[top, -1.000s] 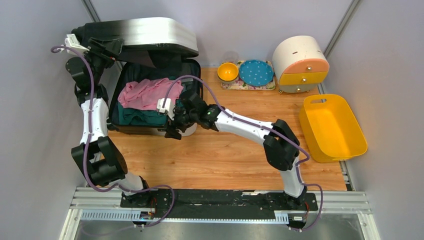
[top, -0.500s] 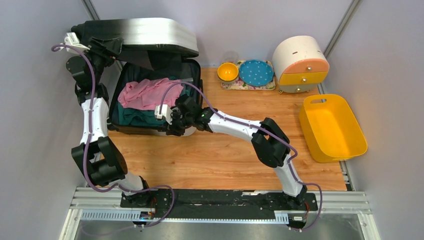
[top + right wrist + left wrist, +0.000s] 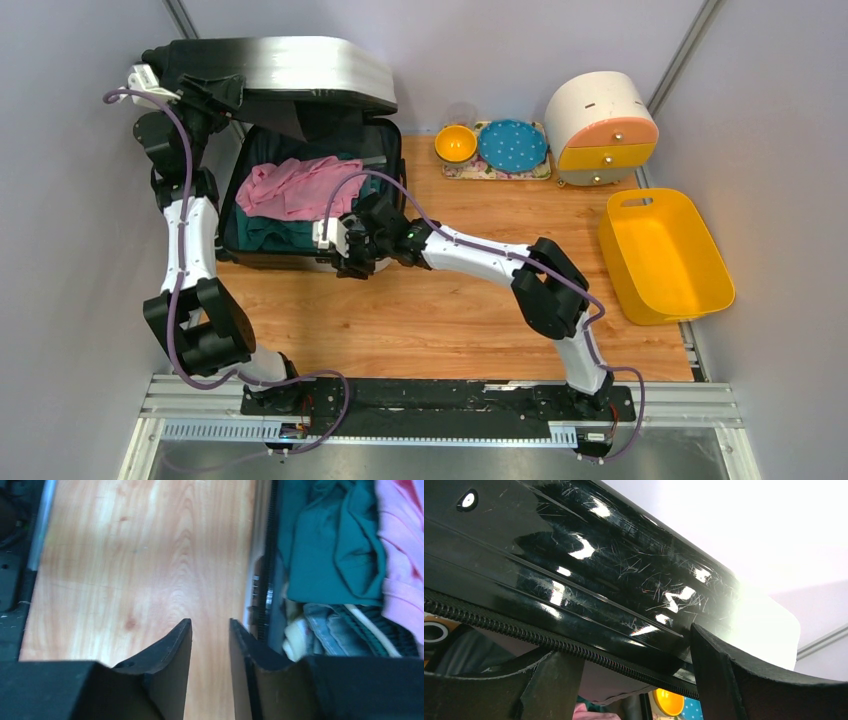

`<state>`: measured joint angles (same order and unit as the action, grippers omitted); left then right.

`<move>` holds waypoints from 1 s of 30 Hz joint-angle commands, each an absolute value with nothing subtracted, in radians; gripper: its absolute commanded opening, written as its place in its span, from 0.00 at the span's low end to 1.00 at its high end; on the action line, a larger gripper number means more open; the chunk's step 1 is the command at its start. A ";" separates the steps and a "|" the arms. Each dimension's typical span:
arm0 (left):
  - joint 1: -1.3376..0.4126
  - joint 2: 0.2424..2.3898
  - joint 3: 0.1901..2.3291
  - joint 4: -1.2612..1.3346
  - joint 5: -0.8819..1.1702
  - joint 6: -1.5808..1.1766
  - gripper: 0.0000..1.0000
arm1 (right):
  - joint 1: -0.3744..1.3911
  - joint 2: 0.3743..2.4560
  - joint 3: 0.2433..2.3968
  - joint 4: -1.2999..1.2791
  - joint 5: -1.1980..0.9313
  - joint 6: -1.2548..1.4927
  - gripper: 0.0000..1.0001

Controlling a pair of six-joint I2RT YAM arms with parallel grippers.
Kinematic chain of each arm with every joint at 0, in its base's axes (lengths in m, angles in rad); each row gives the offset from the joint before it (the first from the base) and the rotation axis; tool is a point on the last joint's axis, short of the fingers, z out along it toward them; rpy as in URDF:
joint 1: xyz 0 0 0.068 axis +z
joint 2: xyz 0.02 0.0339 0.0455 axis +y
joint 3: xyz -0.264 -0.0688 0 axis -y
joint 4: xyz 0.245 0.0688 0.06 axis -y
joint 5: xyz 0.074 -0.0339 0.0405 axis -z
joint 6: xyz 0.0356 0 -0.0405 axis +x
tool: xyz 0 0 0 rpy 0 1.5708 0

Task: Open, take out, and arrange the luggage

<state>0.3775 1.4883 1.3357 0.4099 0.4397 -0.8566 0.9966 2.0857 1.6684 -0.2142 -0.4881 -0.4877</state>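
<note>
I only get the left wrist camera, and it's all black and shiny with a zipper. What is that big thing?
Observer: That's the raised lid of the luggage. From above, its top looks silver-white.
Operator: Is there stuff inside?
Observer: Yes. A pink garment lies partly over teal clothes.
Operator: Where's my other hand?
Observer: The right gripper hangs over the wooden table, just beside the luggage's near edge. Its jaws are nearly together, with nothing between them.

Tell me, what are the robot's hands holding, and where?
Left hand straddles the suitcase lid's zipper rim; whether it grips cannot be told. Right hand holds nothing.
</note>
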 commanded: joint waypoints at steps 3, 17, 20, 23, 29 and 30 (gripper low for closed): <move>0.380 1.420 1.321 0.469 0.403 -0.755 0.80 | 1.034 1.961 1.697 -0.333 -0.538 -0.497 0.53; 0.380 1.411 1.307 0.471 0.400 -0.756 0.80 | 1.051 2.187 1.882 -0.322 -0.222 -0.563 0.67; 0.380 1.407 1.305 0.465 0.396 -0.755 0.80 | 1.054 2.239 1.901 -0.339 -0.210 -0.586 0.65; 0.382 1.390 1.281 0.466 0.387 -0.755 0.80 | 1.061 2.261 1.904 -0.351 -0.225 -0.612 0.50; 0.380 1.333 1.227 0.486 0.351 -0.719 0.80 | 1.100 2.195 1.835 -0.410 -0.411 -0.699 0.00; 0.380 1.332 1.229 0.489 0.344 -0.713 0.80 | 1.109 2.178 1.809 -0.407 -0.429 -0.722 0.00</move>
<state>0.3744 1.4002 1.2221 0.4076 0.4126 -0.8387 1.0397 2.2608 1.8759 -0.3321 -0.2600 -0.6350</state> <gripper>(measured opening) 0.806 0.123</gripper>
